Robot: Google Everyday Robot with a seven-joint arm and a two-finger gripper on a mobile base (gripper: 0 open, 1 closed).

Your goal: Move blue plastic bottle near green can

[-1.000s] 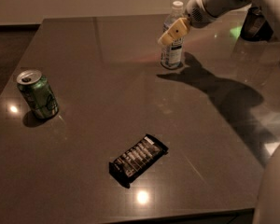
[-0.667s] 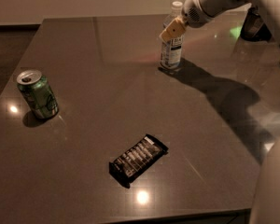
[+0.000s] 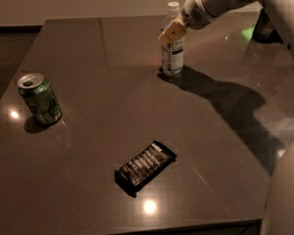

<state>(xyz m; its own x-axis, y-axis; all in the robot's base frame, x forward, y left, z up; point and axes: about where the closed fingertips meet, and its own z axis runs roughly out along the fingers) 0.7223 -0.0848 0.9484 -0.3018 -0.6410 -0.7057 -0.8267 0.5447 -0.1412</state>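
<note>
One blue plastic bottle [image 3: 172, 60] stands upright at the far side of the surface [image 3: 112, 53]. The one hand [image 3: 171, 34] is at its upper part; I cannot tell whether it grips. One green can [image 3: 39, 100] stands well apart, left. One dark wrapped bar [image 3: 145, 167] lies near the front.

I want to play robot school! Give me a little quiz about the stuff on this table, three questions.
1. True or false: the green can lies on its side.
2. The gripper is at: A) the green can, B) the blue plastic bottle, C) the dark wrapped bar.
3. Fill in: of the bottle and the can, the ____ is taller.

Key: 1 false, it stands upright. 2 B, up by the bottle's top part. 3 bottle.
</note>
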